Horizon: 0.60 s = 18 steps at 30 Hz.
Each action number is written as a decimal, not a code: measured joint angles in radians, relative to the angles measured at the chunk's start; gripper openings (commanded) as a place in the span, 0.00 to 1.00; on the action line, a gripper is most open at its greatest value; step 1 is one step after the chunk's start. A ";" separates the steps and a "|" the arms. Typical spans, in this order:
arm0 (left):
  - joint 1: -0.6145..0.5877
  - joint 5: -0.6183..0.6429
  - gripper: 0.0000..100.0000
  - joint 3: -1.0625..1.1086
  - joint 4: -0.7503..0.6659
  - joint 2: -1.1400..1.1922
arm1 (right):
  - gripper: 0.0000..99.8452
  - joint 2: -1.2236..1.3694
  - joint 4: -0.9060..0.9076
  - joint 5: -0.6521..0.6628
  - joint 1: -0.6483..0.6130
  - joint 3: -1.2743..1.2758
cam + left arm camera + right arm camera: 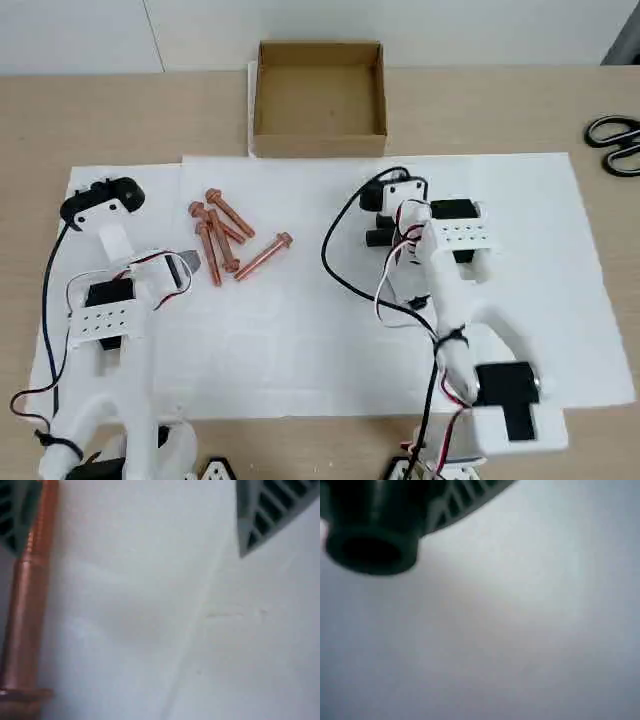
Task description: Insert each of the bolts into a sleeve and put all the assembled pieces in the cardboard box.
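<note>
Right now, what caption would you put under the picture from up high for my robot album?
Two white arms sit on white paper, copper bolts between them, cardboard box beyond.

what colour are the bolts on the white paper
Copper-coloured, shiny metal. The bolts show best in the high view.

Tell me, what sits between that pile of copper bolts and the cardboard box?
Nothing but bare white paper. In the high view, the stretch from the bolts up to the cardboard box holds no other object.
</note>
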 measured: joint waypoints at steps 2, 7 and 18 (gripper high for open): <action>0.000 0.000 0.26 0.000 0.000 0.000 | 0.08 0.018 0.000 -0.006 0.000 0.000; 0.000 0.000 0.26 0.000 0.000 0.000 | 0.09 0.025 0.000 -0.009 0.000 0.000; 0.000 0.000 0.26 0.000 0.000 0.000 | 0.17 0.025 0.040 -0.009 -0.078 -0.002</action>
